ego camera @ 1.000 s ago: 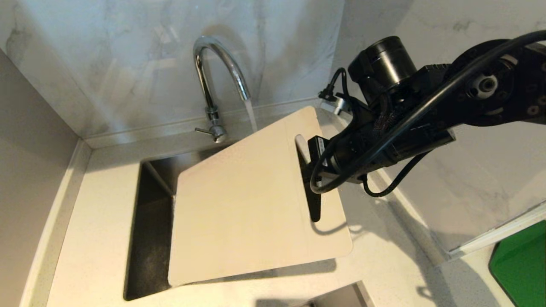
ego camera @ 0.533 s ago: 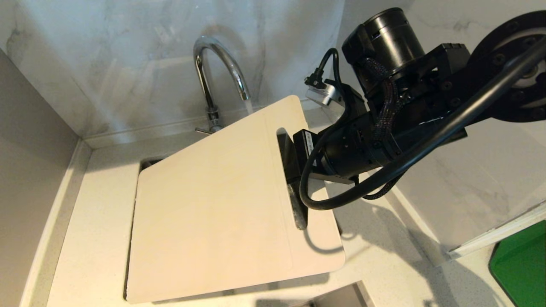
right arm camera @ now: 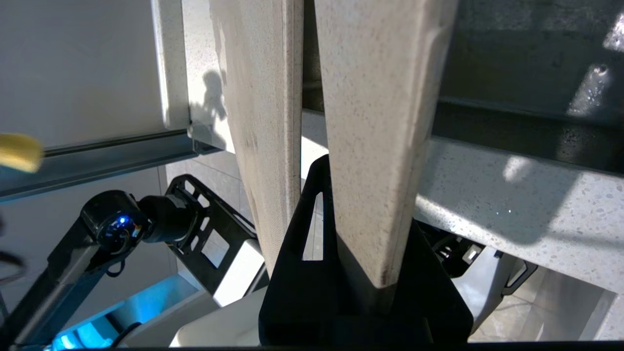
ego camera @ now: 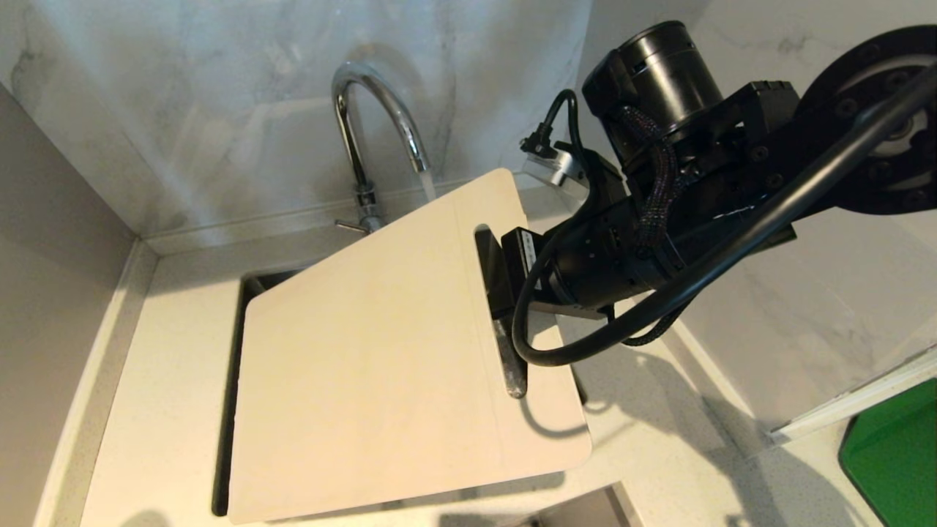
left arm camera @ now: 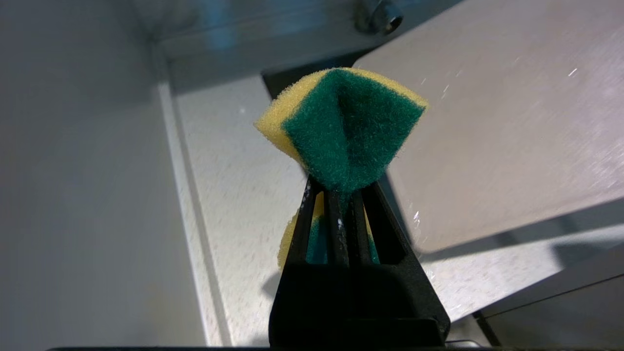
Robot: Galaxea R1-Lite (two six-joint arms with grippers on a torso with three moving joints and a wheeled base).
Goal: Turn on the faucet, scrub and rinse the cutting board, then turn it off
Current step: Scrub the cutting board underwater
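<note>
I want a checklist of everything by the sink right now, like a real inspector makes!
Surface: pale speckled counter around a dark sink.
Job's things: faucet running, stream falling at the far edge of the cutting board; the board is held tilted over the sink.
Clutter: green slab at the right edge.
Grippers: right gripper shut on the board at its slot handle; left gripper shut on a yellow-green sponge, beside the board.
Cables: black cable looping under the right arm, clear of the water.
Surroundings: marble-look walls.
</note>
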